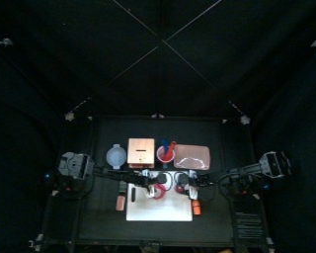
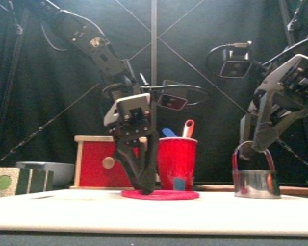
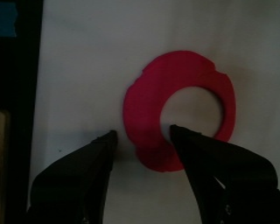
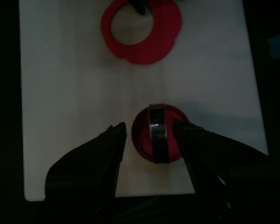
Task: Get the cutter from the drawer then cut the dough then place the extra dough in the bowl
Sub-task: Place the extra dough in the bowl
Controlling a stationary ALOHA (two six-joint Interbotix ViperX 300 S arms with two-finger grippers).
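A red dough ring (image 2: 161, 194) (image 3: 184, 109) (image 4: 140, 26) lies flat on the white cutting board (image 1: 161, 210) (image 3: 95, 79). My left gripper (image 2: 141, 183) (image 3: 143, 140) hangs low over the ring's edge, open, one jaw on each side of the rim. The round metal cutter (image 2: 256, 183) (image 4: 160, 133) stands on the board to the right, with a red dough disc inside it. My right gripper (image 2: 254, 149) (image 4: 154, 129) sits at the cutter's wire handle, its jaws spread on either side of the handle.
Behind the board stand the wooden box with a red drawer front (image 2: 92, 159) (image 1: 138, 150), the red cup with toy knives (image 2: 177, 159) (image 1: 165, 148), the blue-grey bowl (image 1: 115, 155) and the pink tray (image 1: 194, 156).
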